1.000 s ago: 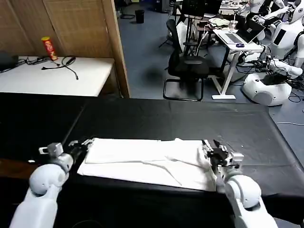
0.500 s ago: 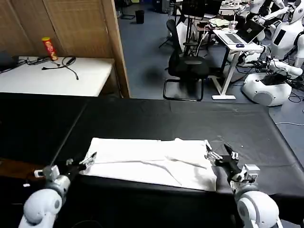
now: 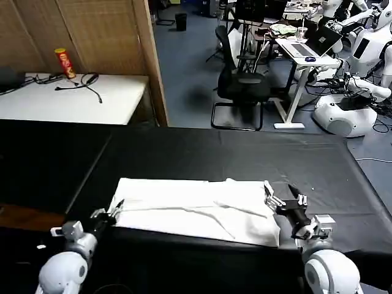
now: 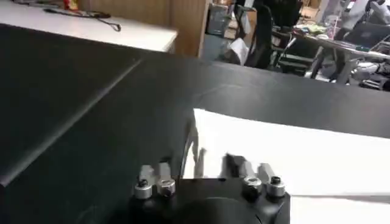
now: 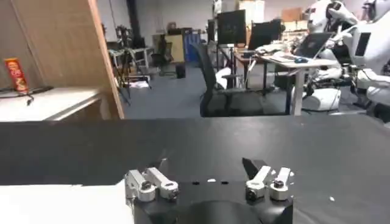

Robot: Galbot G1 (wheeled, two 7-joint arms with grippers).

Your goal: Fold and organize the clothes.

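The folded white T-shirt (image 3: 196, 208) shows no lettering or logo; any print is hidden inside the folds. In the left wrist view the shirt (image 4: 304, 158) is cut off by the picture's edge. The right tool (image 3: 283, 199) covers the shirt's near right corner on the desk (image 3: 214, 153).

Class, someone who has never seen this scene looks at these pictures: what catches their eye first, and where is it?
The white T-shirt, folded into a long strip, glows against the black tablecloth near the table's front edge. The left hand sits open at the strip's left end and the right hand open at its right end. Behind, a red can stands on a white side table.
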